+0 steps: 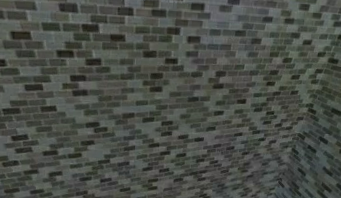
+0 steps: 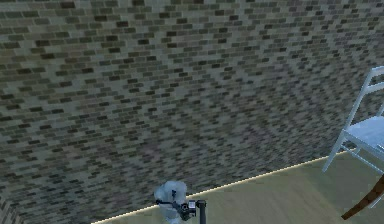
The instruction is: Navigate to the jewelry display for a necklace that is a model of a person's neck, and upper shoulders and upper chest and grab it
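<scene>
The wall (image 1: 129, 94) is a pattern of small staggered bricks in dark grey, pale grey and muted green; in the arm side view they look browner. Along the wall's foot runs a cream skirting (image 2: 250, 180), with a dull olive-tan floor (image 2: 290, 195) below. At the wall's right end is a pale blue-white chair (image 2: 365, 125). Below the wall's foot are a mottled grey-white lump (image 2: 170, 190) and the black hand (image 2: 172, 205).

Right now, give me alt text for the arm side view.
A dark brick wall takes up most of the picture and meets a pale wooden floor that runs along the bottom. Part of a white chair stands at the right edge. The end effector sits low near the bottom middle, and it is unclear whether it holds anything.
</scene>
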Controlling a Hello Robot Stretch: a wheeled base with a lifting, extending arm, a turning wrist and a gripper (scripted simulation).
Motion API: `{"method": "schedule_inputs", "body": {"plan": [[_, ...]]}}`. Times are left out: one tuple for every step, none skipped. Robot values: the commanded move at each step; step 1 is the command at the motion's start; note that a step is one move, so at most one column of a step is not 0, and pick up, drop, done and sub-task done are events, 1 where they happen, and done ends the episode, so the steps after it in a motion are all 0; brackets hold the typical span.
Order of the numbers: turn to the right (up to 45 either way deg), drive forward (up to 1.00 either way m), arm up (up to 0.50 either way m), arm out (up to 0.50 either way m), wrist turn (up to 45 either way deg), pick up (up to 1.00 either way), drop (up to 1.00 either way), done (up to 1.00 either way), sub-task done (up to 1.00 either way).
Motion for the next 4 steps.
{"method": "schedule_inputs", "body": {"plan": [[0.0,0.0,-0.3,0.0,0.0,0.0,0.0,0.0,0.0],[0.0,0.0,0.0,0.0,0.0,1.0,0.0,0.0,0.0],[0.0,0.0,0.1,0.0,0.0,0.0,0.0,0.0,0.0],[0.0,0.0,0.0,0.0,0.0,0.0,0.0,1.0,0.0]]}}
